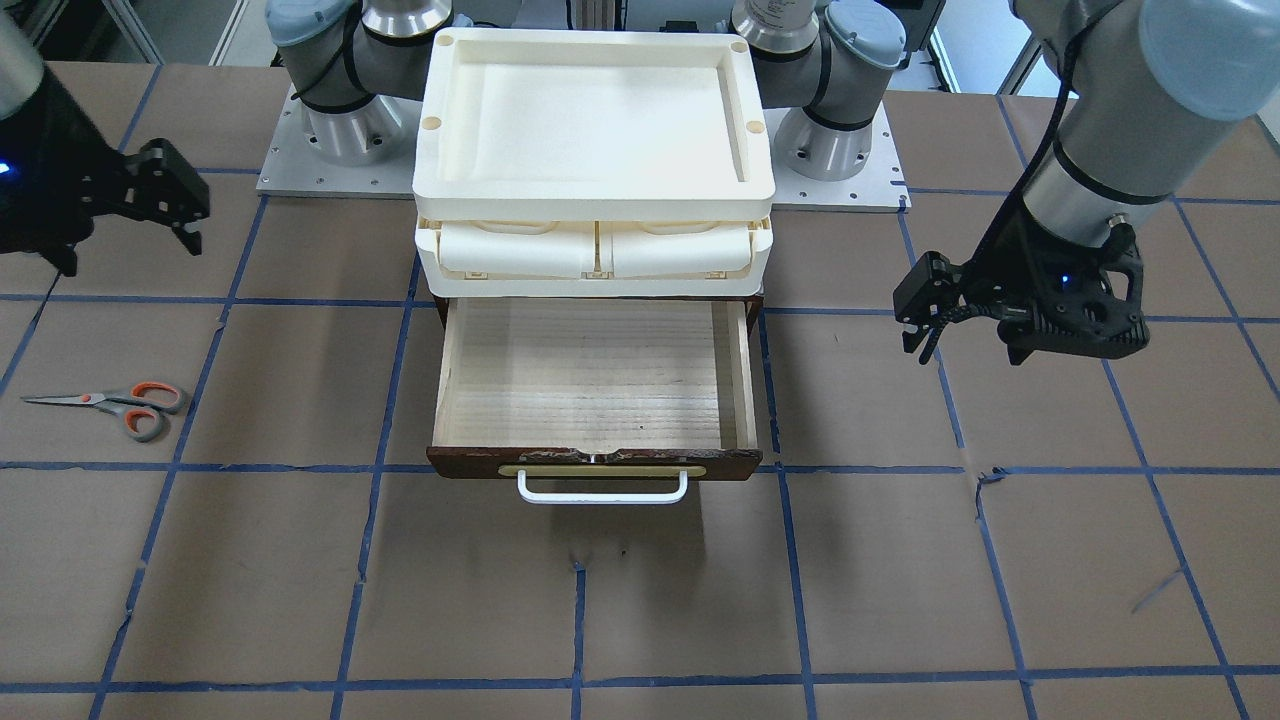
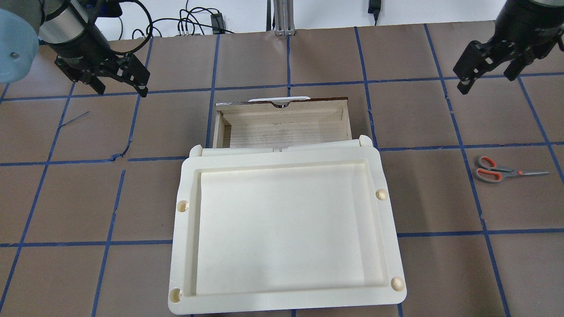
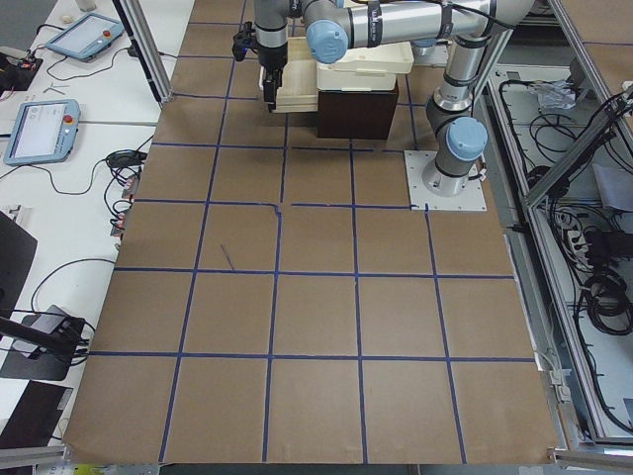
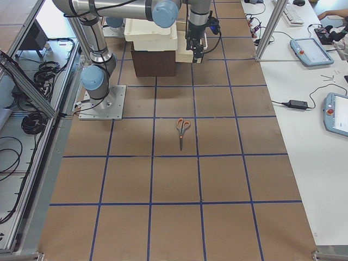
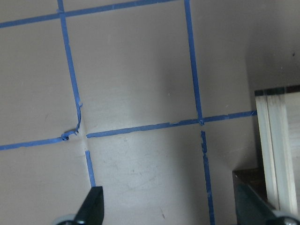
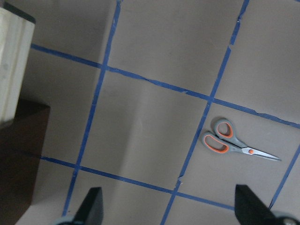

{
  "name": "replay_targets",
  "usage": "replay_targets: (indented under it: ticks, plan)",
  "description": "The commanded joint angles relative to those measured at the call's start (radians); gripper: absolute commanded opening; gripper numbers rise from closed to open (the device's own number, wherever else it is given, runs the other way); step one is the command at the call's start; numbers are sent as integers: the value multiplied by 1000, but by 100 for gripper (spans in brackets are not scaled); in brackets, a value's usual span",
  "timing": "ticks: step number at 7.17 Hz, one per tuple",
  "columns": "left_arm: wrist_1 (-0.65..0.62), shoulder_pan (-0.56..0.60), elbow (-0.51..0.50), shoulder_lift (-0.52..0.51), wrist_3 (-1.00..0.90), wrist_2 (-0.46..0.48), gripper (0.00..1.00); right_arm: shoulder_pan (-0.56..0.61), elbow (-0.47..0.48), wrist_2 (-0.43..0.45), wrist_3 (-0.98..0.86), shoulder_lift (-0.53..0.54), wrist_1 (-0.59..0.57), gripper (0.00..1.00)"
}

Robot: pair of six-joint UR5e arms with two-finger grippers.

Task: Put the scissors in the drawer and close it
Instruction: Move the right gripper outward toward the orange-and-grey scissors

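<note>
The scissors (image 1: 110, 402), with orange-and-grey handles, lie flat on the brown table, far to my right of the drawer; they also show in the overhead view (image 2: 498, 171) and the right wrist view (image 6: 229, 140). The drawer (image 1: 590, 375) is pulled open and empty, its pale plank floor bare and its white handle facing away from me (image 2: 282, 127). My right gripper (image 2: 484, 83) is open and empty, hovering beyond the scissors (image 6: 171, 208). My left gripper (image 2: 121, 91) is open and empty, hovering above the table to the left of the drawer's front (image 5: 173, 206).
A cream plastic tray top (image 2: 286, 229) sits over two closed cream compartments (image 1: 595, 250) above the drawer. Blue tape lines grid the table. Both arm bases (image 1: 350, 130) stand behind the cabinet.
</note>
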State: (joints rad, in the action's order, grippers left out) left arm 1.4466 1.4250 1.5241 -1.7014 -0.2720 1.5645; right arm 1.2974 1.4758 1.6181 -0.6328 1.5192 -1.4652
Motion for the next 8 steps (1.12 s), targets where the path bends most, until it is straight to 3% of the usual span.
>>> replay_targets:
  ticks: [1,4,6,8]
  plan:
    - [-17,8,-9,-41,0,-8,100,-153,21,0,-348,-33,-4,100]
    - [-43,18,-12,-44,2,-61,100,-257,133,42,-857,-91,-216,100]
    - [-40,22,-36,-38,4,-60,100,-341,319,29,-1244,-93,-466,100]
    - [-26,31,-15,-2,4,-54,100,-400,556,-26,-1536,-96,-808,100]
